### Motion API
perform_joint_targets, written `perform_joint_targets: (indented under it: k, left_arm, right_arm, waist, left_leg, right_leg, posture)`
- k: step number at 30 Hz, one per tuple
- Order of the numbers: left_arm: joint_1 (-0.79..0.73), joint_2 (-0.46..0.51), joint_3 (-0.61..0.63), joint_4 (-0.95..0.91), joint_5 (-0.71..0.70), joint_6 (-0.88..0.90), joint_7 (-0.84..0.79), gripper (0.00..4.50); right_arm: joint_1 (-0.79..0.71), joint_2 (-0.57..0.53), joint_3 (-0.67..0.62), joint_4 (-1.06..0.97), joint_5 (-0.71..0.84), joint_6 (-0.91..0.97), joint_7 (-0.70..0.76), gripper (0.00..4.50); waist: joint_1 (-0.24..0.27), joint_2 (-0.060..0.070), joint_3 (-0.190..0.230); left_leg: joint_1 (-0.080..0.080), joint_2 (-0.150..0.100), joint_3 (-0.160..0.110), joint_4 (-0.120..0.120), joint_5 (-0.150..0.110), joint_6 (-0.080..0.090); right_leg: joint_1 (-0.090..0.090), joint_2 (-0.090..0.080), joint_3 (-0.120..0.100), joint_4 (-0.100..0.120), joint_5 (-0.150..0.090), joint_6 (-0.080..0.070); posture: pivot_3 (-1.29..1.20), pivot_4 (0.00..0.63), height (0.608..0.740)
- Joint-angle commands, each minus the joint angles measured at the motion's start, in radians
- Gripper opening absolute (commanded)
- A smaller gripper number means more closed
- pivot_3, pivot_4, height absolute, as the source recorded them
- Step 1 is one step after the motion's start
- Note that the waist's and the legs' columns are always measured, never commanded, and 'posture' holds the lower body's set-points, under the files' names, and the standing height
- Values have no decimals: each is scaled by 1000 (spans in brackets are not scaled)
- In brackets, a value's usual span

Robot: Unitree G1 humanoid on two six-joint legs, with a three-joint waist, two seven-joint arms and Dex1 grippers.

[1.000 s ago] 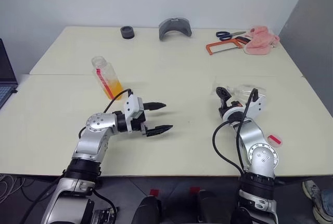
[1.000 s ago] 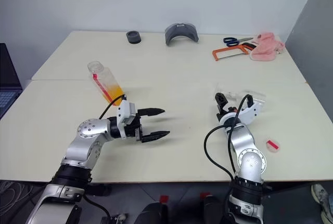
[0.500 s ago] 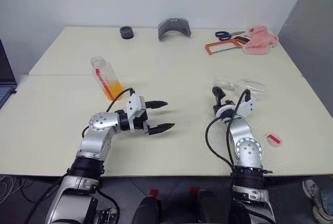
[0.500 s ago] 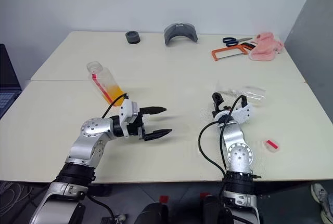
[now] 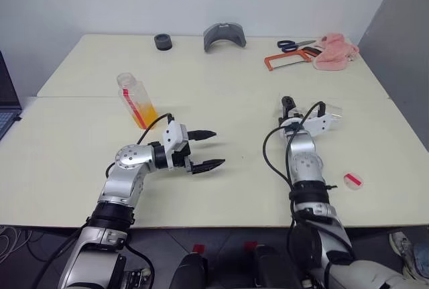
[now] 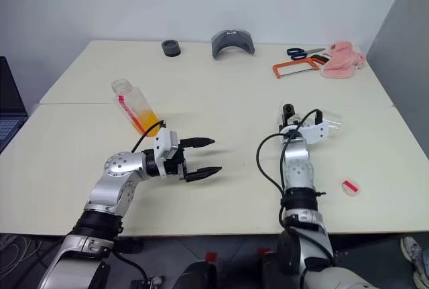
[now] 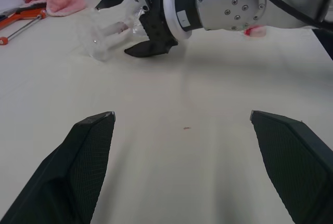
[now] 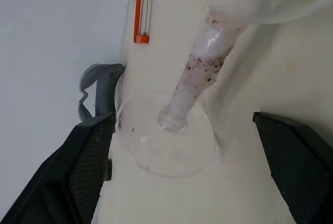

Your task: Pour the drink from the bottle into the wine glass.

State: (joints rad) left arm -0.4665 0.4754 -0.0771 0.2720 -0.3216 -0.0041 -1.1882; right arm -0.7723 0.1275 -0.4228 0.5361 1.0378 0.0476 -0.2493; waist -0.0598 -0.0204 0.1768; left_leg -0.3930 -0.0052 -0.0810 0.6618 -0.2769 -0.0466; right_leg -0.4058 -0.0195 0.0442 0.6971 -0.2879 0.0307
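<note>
Both jaws flank wine glass (image 8: 208, 37) stem.

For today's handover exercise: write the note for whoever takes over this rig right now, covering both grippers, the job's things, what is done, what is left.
Left gripper: open, empty, hovering over the table near the bottle.
Right gripper: open, fingers either side of the wine glass, not closed on it.
Bottle: standing uncapped, drink inside; the cap lies to the robot's right.
Wine glass: lying on its side, empty.
Done: cap off.
Left: stand the glass upright, lift the bottle, pour.
</note>
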Motion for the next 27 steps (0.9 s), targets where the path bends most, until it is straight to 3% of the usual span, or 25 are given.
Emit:
perform_joint_targets:
  k: [1, 9, 12, 22, 23, 27]
  left_arm:
    - [-15, 0, 1, -42, 0, -2, 4, 4477]
    - [-11, -9, 1, -12, 8, -26, -5, 4477]
    - [-10, -15, 5, 2, 4, -32, -9, 4500]
    - [-14, -18, 17, 38, 2, -63, -13, 4500]
    - [-14, -17, 17, 39, 2, -65, -13, 4500]
    - [-9, -16, 19, 33, 3, -67, -6, 4500]
  right_arm:
    - [-63, -5, -60, 107, -29, -60, 41, 4500]
    - [-142, -44, -162, 279, -74, -165, 80, 4500]
    - [-148, -36, -182, 302, -79, -171, 82, 3893]
    - [-153, -26, -206, 321, -91, -132, 102, 347]
    - [-151, -25, -204, 312, -90, -122, 107, 172]
    - [-109, -6, -152, 197, -106, -28, 123, 155]
  waist:
    - [0, 0, 0]
    - [1, 0, 0]
    - [2, 0, 0]
    - [0, 0, -1]
    - [1, 0, -1]
    - [0, 0, -1]
  left_leg:
    - [0, 0, 0, 0, 0, 0]
    - [0, 0, 0, 0, 0, 0]
    - [0, 1, 1, 0, 0, 0]
    - [1, 1, 0, 0, 0, 0]
    - [1, 1, 0, 0, 0, 0]
    - [1, 1, 0, 0, 0, 0]
  right_leg:
    - [0, 0, 0, 0, 0, 0]
    - [0, -1, 0, 0, 0, 0]
    - [1, -2, 0, 0, 0, 0]
    - [1, -1, 0, 0, 0, 0]
    - [1, -1, 0, 0, 0, 0]
    - [1, -1, 0, 0, 0, 0]
  posture:
    - [0, 150, 740]
    - [0, 150, 740]
    - [0, 150, 740]
    - [0, 150, 740]
    - [0, 150, 740]
    - [0, 150, 740]
